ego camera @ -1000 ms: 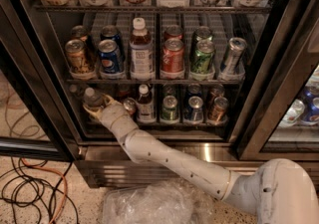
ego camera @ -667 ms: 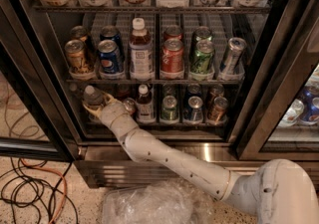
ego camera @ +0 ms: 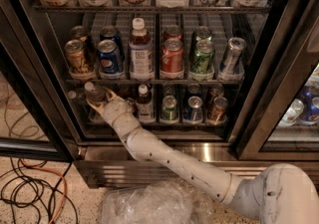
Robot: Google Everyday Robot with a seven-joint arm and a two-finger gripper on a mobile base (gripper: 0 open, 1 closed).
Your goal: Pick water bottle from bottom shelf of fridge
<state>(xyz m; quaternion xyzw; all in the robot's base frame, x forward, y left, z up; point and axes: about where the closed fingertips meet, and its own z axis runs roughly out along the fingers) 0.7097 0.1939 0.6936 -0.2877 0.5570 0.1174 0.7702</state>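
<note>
1. The water bottle [ego camera: 93, 92] is at the left end of the bottom shelf [ego camera: 199, 124] of the fridge [ego camera: 259, 93]. It is upright, with its clear cap on top. Compared with one second ago it is a little higher, and it has been lifted slightly.
2. The gripper [ego camera: 102, 102] is at the bottle, with its beige parts against the lower body on the left and on the right side. It has also moved up a little in the last second. It is already clamped on the bottle.
3. In my judgement this upward movement means the grasp is finished and the task is now at the lift step. The lift and the pull out of the fridge are not yet done.
4. Just to the right of the gripper stands a white-capped bottle of dark drink [ego camera: 144, 102]. After it come a green can [ego camera: 169, 108], a blue can [ego camera: 193, 108] and a brown can [ego camera: 218, 109] in the same row.
5. The white arm [ego camera: 174, 161] enters from the lower right, over the shiny steel base. The dark-drink bottle is near, so I think the pull should go straight outward, to avoid knocking it.
</note>
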